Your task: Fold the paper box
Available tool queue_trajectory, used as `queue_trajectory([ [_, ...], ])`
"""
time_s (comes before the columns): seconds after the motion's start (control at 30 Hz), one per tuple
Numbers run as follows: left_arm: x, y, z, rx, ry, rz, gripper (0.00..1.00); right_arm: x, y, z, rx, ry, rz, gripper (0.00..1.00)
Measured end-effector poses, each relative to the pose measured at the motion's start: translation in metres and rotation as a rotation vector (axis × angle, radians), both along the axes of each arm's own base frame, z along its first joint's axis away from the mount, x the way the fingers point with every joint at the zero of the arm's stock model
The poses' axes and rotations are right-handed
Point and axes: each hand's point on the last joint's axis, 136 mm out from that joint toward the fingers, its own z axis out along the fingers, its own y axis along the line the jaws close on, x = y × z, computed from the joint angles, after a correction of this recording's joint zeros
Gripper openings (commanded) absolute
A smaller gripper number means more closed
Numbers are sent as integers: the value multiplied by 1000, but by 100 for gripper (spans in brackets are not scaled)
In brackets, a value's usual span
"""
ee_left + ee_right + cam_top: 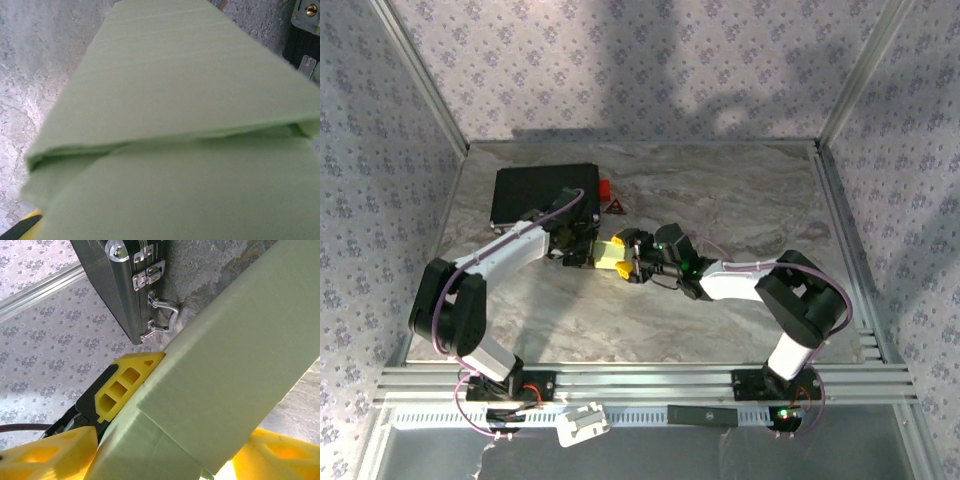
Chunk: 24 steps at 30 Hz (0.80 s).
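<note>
My fingers [50, 455] are yellow and the paper box [235, 355] is pale green; beside it, a black case [107, 280] on the grey-marbled table [215, 265].

arms [505, 255]: white links, black joints | cables [563, 205]: purple loops | fingers [80, 440]: yellow, moulded hollow pockets

Item 1: red-edged triangular warning sign next to a small red block [617, 207], lying on the table [750, 200] just beyond the left gripper's [593, 253] fingertips, beside the black case [542, 193]. The mark inside the triangle is too small to read.
Lettering: none legible on the paper box [240, 355] or the case latches [149, 275].
</note>
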Motion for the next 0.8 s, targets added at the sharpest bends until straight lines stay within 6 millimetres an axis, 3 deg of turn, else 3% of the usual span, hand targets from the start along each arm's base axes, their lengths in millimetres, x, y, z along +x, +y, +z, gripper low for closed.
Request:
queue_trajectory([
  [0.17,3,-1,0,-1,-9,0,56,4,-1,-2,7,0,2,62],
  [0.47,-4,0,-3,1,9,-70,94,14,-5,-13,8,6,-11,60],
  [0.6,-9,6,10,15,-29,-133,100,18,-7,-14,10,4,-19,60],
  [0.77,-19,23,48,60,-169,-232,99,19,-7,-14,9,5,-21,60],
  [0.8,-24,29,57,75,-215,-256,95,20,-7,-14,7,7,-21,60],
])
